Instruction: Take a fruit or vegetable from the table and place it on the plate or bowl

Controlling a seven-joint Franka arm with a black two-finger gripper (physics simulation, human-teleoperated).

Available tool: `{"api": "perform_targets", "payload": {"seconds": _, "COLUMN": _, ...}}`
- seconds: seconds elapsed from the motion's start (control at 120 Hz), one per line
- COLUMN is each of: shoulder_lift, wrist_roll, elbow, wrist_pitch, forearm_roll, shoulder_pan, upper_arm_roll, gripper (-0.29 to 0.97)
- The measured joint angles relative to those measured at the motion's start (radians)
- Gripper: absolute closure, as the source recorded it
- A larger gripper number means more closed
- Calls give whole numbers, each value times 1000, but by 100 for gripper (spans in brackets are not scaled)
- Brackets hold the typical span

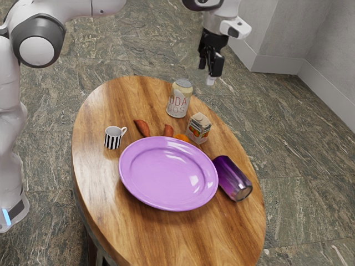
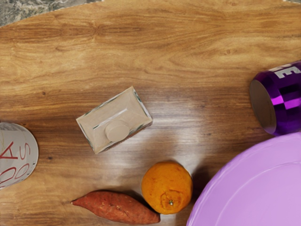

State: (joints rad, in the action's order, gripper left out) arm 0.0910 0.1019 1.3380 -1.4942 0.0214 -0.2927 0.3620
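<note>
A purple plate (image 1: pixel 166 173) lies in the middle of the oval wooden table (image 1: pixel 111 221). Just behind its far rim sit a small orange (image 1: pixel 182 137) and a reddish sweet potato (image 1: pixel 168 130); a second sweet potato (image 1: pixel 142 127) lies further toward the exterior view's left. My gripper (image 1: pixel 212 71) hangs high above the table's far edge, open, holding nothing. In the wrist view the orange (image 2: pixel 167 187) rests beside the sweet potato (image 2: pixel 116 207), close to the plate's rim (image 2: pixel 254 188).
A small carton (image 1: pixel 198 127) stands by the orange, with a soda can (image 1: pixel 179 98) behind it. A purple can (image 1: pixel 233 177) lies on its side by the plate's right rim. A striped mug (image 1: pixel 113 137) stands left of the plate. The carton (image 2: pixel 114 120) is directly under my hand.
</note>
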Motion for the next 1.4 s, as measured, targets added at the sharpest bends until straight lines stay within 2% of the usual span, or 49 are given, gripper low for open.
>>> {"api": "perform_targets", "payload": {"seconds": 0.292, "shoulder_lift": 0, "wrist_roll": 21, "elbow": -15, "wrist_pitch": -51, "forearm_roll": -5, "shoulder_pan": -2, "upper_arm_roll": 0, "gripper": 0}}
{"api": "perform_targets", "payload": {"seconds": 0.375, "shoulder_lift": 1, "wrist_roll": 23, "elbow": -40, "wrist_pitch": -52, "forearm_roll": -4, "shoulder_pan": -23, "upper_arm_roll": 56, "gripper": 0}}
{"api": "perform_targets", "payload": {"seconds": 0.55, "shoulder_lift": 8, "wrist_roll": 25, "elbow": -36, "wrist_pitch": -35, "forearm_roll": 0, "shoulder_pan": 141, "upper_arm_roll": 99, "gripper": 0}}
{"api": "perform_targets", "payload": {"seconds": 0.658, "shoulder_lift": 20, "wrist_roll": 16, "elbow": -32, "wrist_pitch": -27, "forearm_roll": 14, "shoulder_pan": 169, "upper_arm_roll": 118, "gripper": 0}}
{"api": "perform_targets", "payload": {"seconds": 0.758, "shoulder_lift": 30, "wrist_roll": 5, "elbow": -30, "wrist_pitch": -4, "forearm_roll": 24, "shoulder_pan": 152, "upper_arm_roll": 198, "gripper": 0}}
{"api": "perform_targets", "payload": {"seconds": 0.85, "shoulder_lift": 24, "wrist_roll": -2, "elbow": 6, "wrist_pitch": 22, "forearm_roll": 74, "shoulder_pan": 115, "upper_arm_roll": 380, "gripper": 0}}
{"api": "perform_targets", "payload": {"seconds": 0.942, "shoulder_lift": 22, "wrist_roll": -9, "elbow": 10, "wrist_pitch": 49, "forearm_roll": 100, "shoulder_pan": 113, "upper_arm_roll": 429, "gripper": 0}}
{"api": "perform_targets", "payload": {"seconds": 0.958, "shoulder_lift": 12, "wrist_roll": -11, "elbow": 12, "wrist_pitch": 53, "forearm_roll": 103, "shoulder_pan": 137, "upper_arm_roll": 400, "gripper": 0}}
{"api": "perform_targets", "payload": {"seconds": 0.983, "shoulder_lift": -11, "wrist_roll": -15, "elbow": 16, "wrist_pitch": 59, "forearm_roll": 103, "shoulder_pan": 238, "upper_arm_roll": 290, "gripper": 0}}
{"api": "perform_targets", "payload": {"seconds": 1.042, "shoulder_lift": -108, "wrist_roll": -32, "elbow": 65, "wrist_pitch": 76, "forearm_roll": 69, "shoulder_pan": 609, "upper_arm_roll": -98, "gripper": 0}}
{"api": "perform_targets", "payload": {"seconds": 1.083, "shoulder_lift": -230, "wrist_roll": -46, "elbow": 160, "wrist_pitch": 86, "forearm_roll": 51, "shoulder_pan": 801, "upper_arm_roll": -270, "gripper": 0}}
{"api": "perform_targets", "payload": {"seconds": 1.167, "shoulder_lift": -480, "wrist_roll": -72, "elbow": 381, "wrist_pitch": 107, "forearm_roll": 59, "shoulder_pan": 1124, "upper_arm_roll": -487, "gripper": 0}}
{"api": "perform_targets", "payload": {"seconds": 1.208, "shoulder_lift": -585, "wrist_roll": -84, "elbow": 473, "wrist_pitch": 117, "forearm_roll": 79, "shoulder_pan": 1249, "upper_arm_roll": -574, "gripper": 0}}
{"api": "perform_targets", "payload": {"seconds": 1.325, "shoulder_lift": -871, "wrist_roll": -113, "elbow": 664, "wrist_pitch": 150, "forearm_roll": 232, "shoulder_pan": 1588, "upper_arm_roll": -818, "gripper": 0}}
{"api": "perform_targets", "payload": {"seconds": 1.4, "shoulder_lift": -938, "wrist_roll": -129, "elbow": 685, "wrist_pitch": 181, "forearm_roll": 337, "shoulder_pan": 1737, "upper_arm_roll": -942, "gripper": 0}}
